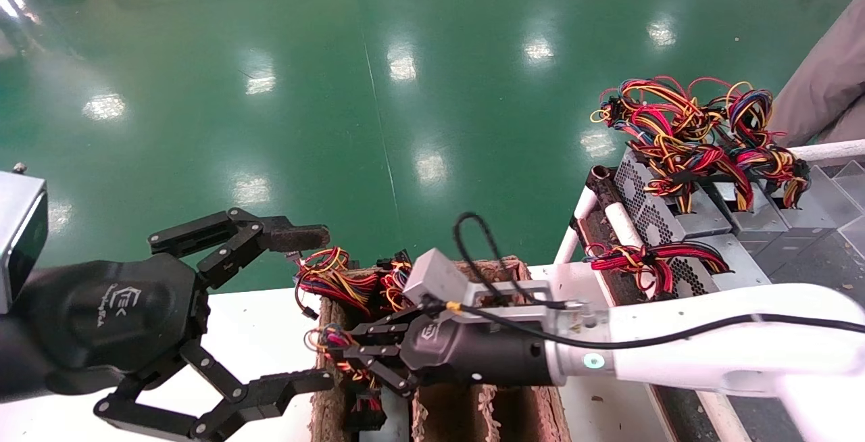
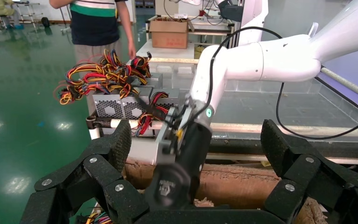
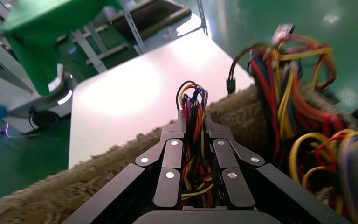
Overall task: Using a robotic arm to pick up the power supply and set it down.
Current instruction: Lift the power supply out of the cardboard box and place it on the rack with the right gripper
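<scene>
Glossy green floor (image 1: 405,57); white table (image 1: 257,334) carrying a brown fibre tray (image 1: 473,408) with slots. Right gripper (image 3: 195,128), the robotic arm, reaches into the tray, fingers (image 3: 172,154) clenched on the wire bundle of the power supply (image 3: 195,140), whose box is hidden below them. Left gripper (image 1: 297,307) hovers beside the tray, jaws spread wide, holding nothing.

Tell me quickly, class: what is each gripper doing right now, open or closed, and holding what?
Left gripper: open, holding nothing, hovering beside the brown tray.
Right gripper: closed on the wire bundle of a power supply, over the tray.
</scene>
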You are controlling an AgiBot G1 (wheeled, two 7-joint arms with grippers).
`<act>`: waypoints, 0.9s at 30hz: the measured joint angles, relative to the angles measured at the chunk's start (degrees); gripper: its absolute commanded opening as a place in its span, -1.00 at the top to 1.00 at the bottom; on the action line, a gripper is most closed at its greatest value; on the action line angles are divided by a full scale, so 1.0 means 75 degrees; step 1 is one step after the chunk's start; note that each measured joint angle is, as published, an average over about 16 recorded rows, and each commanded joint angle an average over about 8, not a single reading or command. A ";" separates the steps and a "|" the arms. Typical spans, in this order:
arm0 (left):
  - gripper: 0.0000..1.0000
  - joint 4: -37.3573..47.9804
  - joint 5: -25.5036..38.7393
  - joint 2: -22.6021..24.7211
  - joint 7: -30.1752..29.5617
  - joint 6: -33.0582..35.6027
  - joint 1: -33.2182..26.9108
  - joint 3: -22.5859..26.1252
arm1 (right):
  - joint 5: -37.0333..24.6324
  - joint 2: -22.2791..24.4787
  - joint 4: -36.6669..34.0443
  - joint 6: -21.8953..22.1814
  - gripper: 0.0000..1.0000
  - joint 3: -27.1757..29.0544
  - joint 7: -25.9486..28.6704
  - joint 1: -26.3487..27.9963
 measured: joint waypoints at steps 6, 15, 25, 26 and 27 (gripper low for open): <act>-1.00 0.0000 0.0000 0.0000 0.0000 0.0000 0.0000 0.0000 | 0.0697 0.0491 0.0359 -0.0135 1.00 0.0489 -0.0044 -0.0183; -1.00 0.0000 -0.0001 0.0000 0.0001 0.0000 0.0000 0.0001 | 0.2006 0.1364 0.0765 -0.0427 1.00 0.1441 -0.0064 -0.0335; -1.00 0.0000 -0.0001 -0.0001 0.0001 -0.0001 0.0000 0.0002 | 0.3213 0.2423 0.0615 -0.0987 1.00 0.2479 -0.0123 0.0198; -1.00 0.0000 -0.0001 -0.0001 0.0001 -0.0001 0.0000 0.0002 | 0.3271 0.2544 0.0568 -0.1040 1.00 0.2562 -0.0132 0.0314; -1.00 0.0000 -0.0001 -0.0001 0.0001 -0.0001 -0.0001 0.0002 | 0.3315 0.2667 0.0517 -0.1093 1.00 0.2638 -0.0142 0.0436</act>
